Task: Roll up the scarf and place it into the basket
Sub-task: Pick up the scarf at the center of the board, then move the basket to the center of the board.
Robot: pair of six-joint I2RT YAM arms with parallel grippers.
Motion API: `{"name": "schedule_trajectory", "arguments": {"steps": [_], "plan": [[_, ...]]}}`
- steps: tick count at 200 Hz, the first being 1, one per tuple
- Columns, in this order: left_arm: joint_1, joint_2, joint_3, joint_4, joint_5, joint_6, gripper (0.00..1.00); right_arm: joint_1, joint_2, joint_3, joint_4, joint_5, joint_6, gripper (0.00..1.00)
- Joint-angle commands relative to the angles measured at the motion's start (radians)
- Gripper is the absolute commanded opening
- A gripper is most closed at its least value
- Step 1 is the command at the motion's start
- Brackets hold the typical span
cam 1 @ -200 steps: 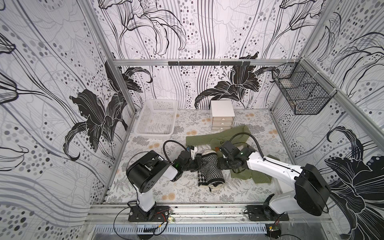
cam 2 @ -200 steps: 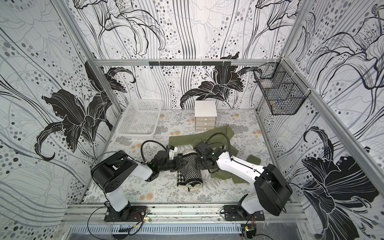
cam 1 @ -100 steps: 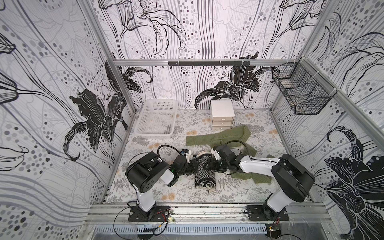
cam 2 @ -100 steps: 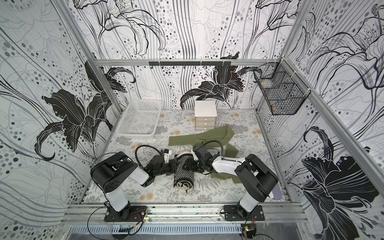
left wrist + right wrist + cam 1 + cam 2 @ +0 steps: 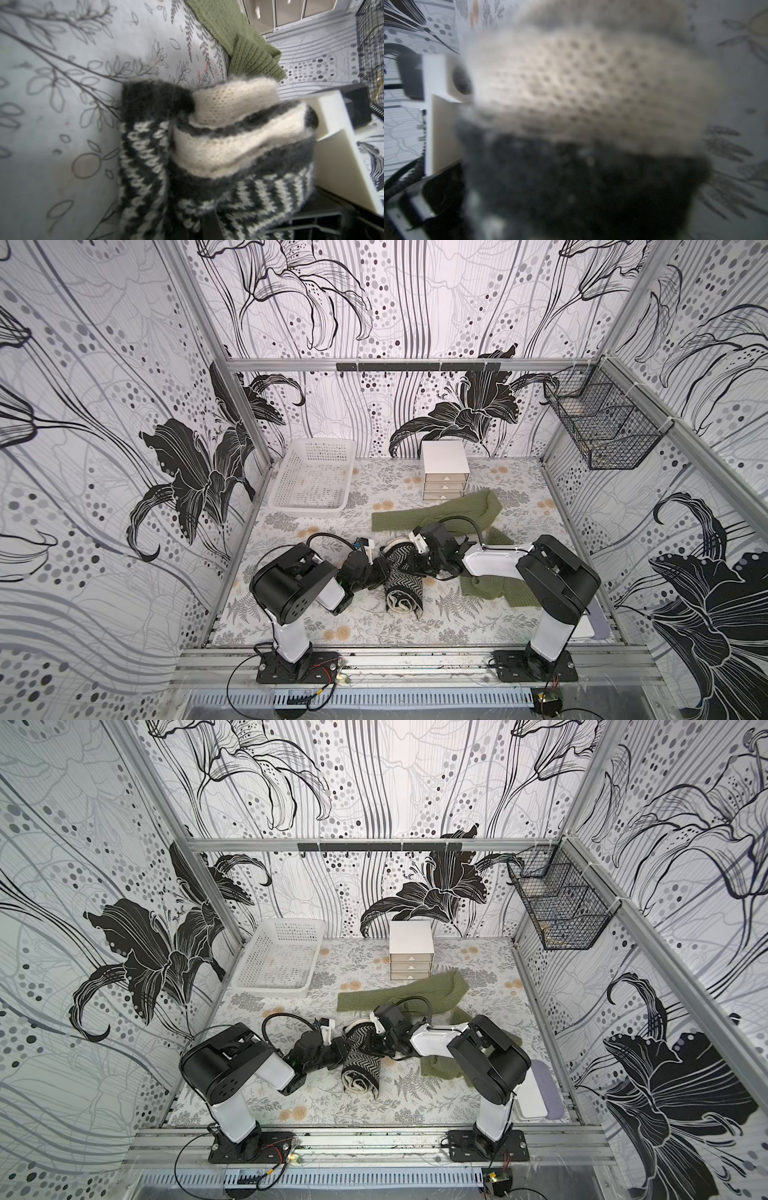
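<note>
The scarf point(image 5: 405, 585) point(image 5: 361, 1065) is a black-and-white herringbone knit, rolled into a short bundle on the floral mat at front centre. My left gripper point(image 5: 374, 568) point(image 5: 338, 1048) presses against its left side and my right gripper point(image 5: 417, 564) point(image 5: 376, 1042) against its right side. The roll fills the left wrist view point(image 5: 228, 145) and the blurred right wrist view point(image 5: 581, 93), partly hiding both pairs of jaws. The white perforated basket point(image 5: 305, 509) point(image 5: 270, 991) stands empty at the back left, apart from both arms.
A green knit cloth point(image 5: 440, 512) point(image 5: 399, 994) lies behind and under the right arm. A small white drawer unit point(image 5: 444, 468) stands at the back centre. A black wire basket point(image 5: 598, 423) hangs on the right wall. Flat white pieces point(image 5: 532, 1094) lie at the front right.
The right arm has folded in, its elbow swinging left, and its gripper has pushed into the roll. The roll has shifted slightly left and looks tighter. The left gripper stays against it.
</note>
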Motion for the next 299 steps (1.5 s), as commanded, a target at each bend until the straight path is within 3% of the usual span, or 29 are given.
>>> {"name": "schedule_trajectory", "arguments": {"steps": [1,15,26,41,59,93,112,134,145,164,189,215,237,260,299], "plan": [[0.021,-0.101,-0.018,-0.146,0.132,0.023,0.60,0.081,0.022,0.078,-0.145,-0.012,-0.092,0.00],[0.074,-0.261,-0.018,-0.347,0.127,0.067,0.99,0.081,-0.001,0.160,-0.237,-0.006,-0.151,0.00],[0.092,-0.462,0.027,-0.637,0.080,0.139,0.99,0.079,-0.004,0.247,-0.320,-0.005,-0.202,0.00],[0.097,-0.712,0.146,-1.064,-0.084,0.242,0.99,0.071,0.014,0.389,-0.415,-0.025,-0.266,0.00],[0.171,-0.868,0.288,-1.383,-0.169,0.325,0.99,0.047,0.075,0.571,-0.483,-0.078,-0.316,0.00],[0.325,-0.900,0.472,-1.648,-0.247,0.414,0.99,0.009,0.318,1.079,-0.629,-0.184,-0.381,0.00],[0.438,-0.822,0.549,-1.696,-0.277,0.459,0.99,-0.009,0.514,1.441,-0.756,-0.217,-0.397,0.00],[0.595,-0.760,0.617,-1.709,-0.244,0.482,0.99,-0.047,0.780,1.888,-0.854,-0.250,-0.342,0.00],[0.657,-0.753,0.632,-1.699,-0.237,0.490,0.99,-0.076,0.876,2.035,-0.796,-0.282,-0.262,0.00],[0.734,-0.670,0.673,-1.697,-0.207,0.532,0.99,-0.121,0.872,1.933,-0.568,-0.316,-0.141,0.00],[0.808,-0.558,0.695,-1.619,-0.084,0.526,0.99,-0.131,0.821,1.851,-0.562,-0.278,-0.185,0.00],[0.810,-0.469,0.753,-1.619,-0.198,0.463,0.99,-0.131,0.757,1.788,-0.590,-0.254,-0.229,0.00],[0.811,-0.315,0.821,-1.620,-0.202,0.388,0.99,-0.133,0.651,1.642,-0.551,-0.243,-0.272,0.00],[0.808,-0.251,0.773,-1.434,-0.206,0.282,0.99,-0.134,0.538,1.489,-0.515,-0.231,-0.306,0.00],[0.801,-0.039,0.887,-1.399,-0.219,0.240,0.99,-0.138,0.404,1.295,-0.436,-0.250,-0.317,0.00]]}}
